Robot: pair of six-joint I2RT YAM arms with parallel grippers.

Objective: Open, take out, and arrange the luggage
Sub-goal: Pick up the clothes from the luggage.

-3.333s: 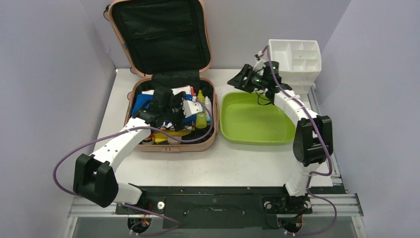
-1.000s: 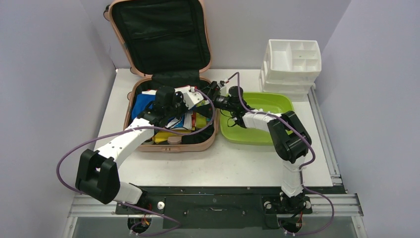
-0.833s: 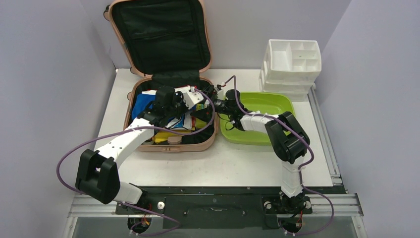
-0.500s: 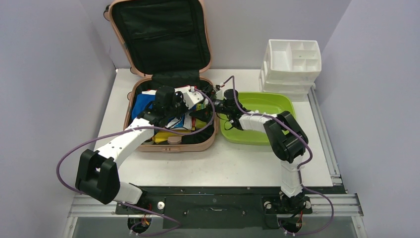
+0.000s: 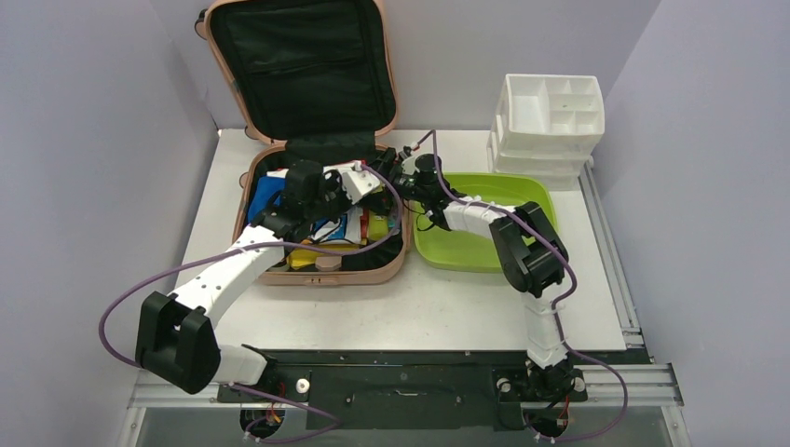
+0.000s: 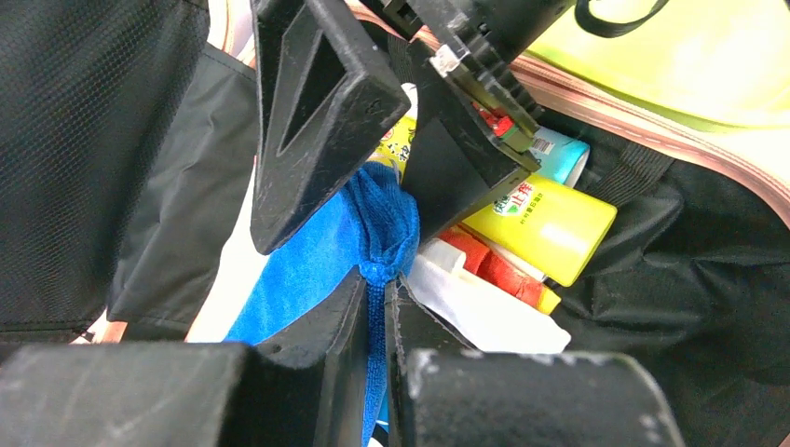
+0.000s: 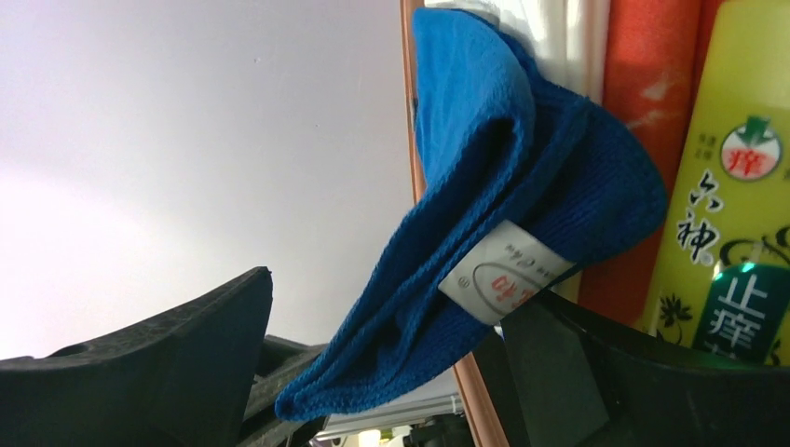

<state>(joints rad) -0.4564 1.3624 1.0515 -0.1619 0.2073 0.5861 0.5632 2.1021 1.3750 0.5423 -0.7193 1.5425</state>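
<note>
Salmon-pink hard-shell suitcase [image 5: 328, 276] open, contents inside. Your left gripper [image 6: 377, 321] is clamped on the blue knitted cloth [image 6: 307, 265]; right gripper [image 7: 391, 317] gapes around it, gripping nothing. Arranging undone.

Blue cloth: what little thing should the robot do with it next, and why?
Probably close the right gripper on the blue cloth. Its open jaws already sit on either side of the cloth, while the left gripper pinches it over the open luggage, so this looks like a handover.

I read 止痒 on the yellow bottle [image 7: 736, 140], lower right of my right wrist view. The white tag [image 7: 503, 271] on the blue cloth [image 7: 484, 121] is too small to read.
</note>
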